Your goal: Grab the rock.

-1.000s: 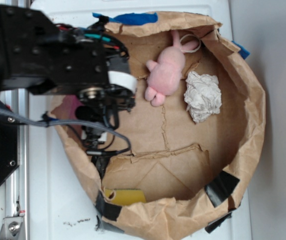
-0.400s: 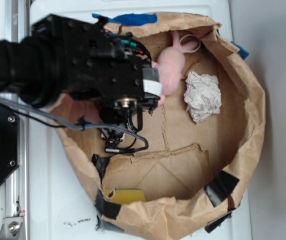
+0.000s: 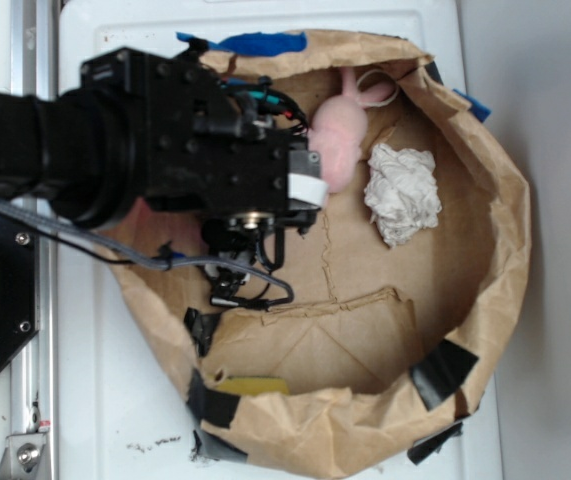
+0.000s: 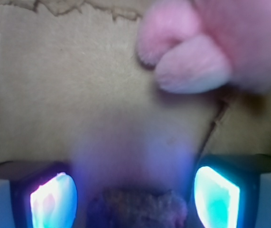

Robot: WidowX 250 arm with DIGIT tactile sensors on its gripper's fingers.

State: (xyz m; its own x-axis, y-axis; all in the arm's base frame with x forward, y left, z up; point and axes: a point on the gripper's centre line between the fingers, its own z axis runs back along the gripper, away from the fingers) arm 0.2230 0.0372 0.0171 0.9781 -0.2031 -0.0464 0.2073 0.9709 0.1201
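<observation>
The rock (image 4: 137, 210) is a dark brown, speckled, rough chunk at the bottom edge of the wrist view, between my two glowing fingertips. My gripper (image 4: 134, 199) is open around it, with a narrow dark gap on each side of the rock. In the exterior view the arm covers the rock, and my gripper (image 3: 237, 288) hangs over the left part of the brown paper bag's floor (image 3: 365, 260). The pink plush bunny (image 4: 206, 52) lies just ahead and to the right of the fingers.
The bunny (image 3: 340, 140) lies at the back of the bag, partly under the arm. A crumpled white paper wad (image 3: 402, 193) lies to its right. The bag's raised walls (image 3: 510, 240) ring the floor, patched with black tape (image 3: 442, 370).
The arm has moved right from the bag's left wall to over the bag floor, and now covers part of the bunny. The bunny and the paper wad have not moved.
</observation>
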